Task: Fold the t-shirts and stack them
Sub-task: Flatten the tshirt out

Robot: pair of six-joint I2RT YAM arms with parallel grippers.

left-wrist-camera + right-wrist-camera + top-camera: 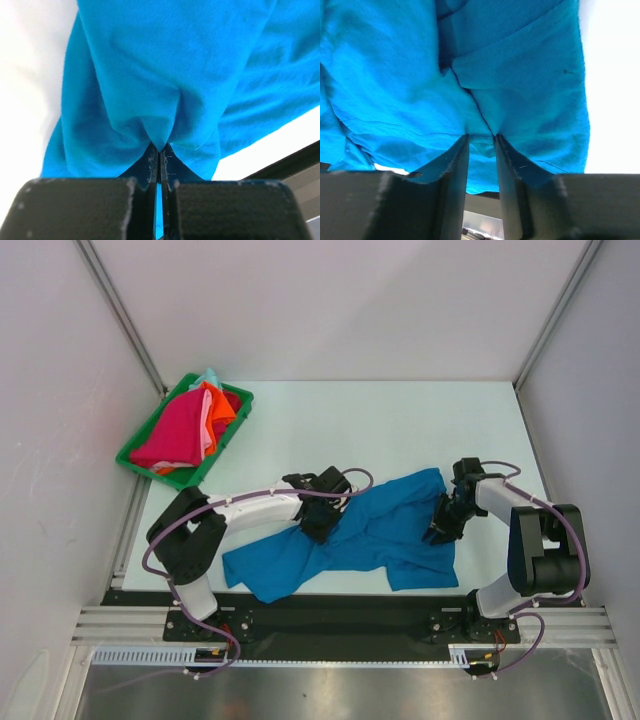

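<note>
A: What's hard to see?
B: Whether the right gripper (482, 137) truly pinches the large bright blue cloth t-shirt (380, 530). The left gripper (159, 150) is clenched on it, near-centre.
A: Surroundings?
B: Pale table (400, 420), white walls (300, 300), green plastic tray (135, 455) far left.

Inventory, my bench (400, 425), pale surface:
1 green plastic tray (196, 476), far-left corner, set askew to the edges.
1 aluminium rail (120, 623), along the near edge.
3 white walls (330, 300), left, far, right.
</note>
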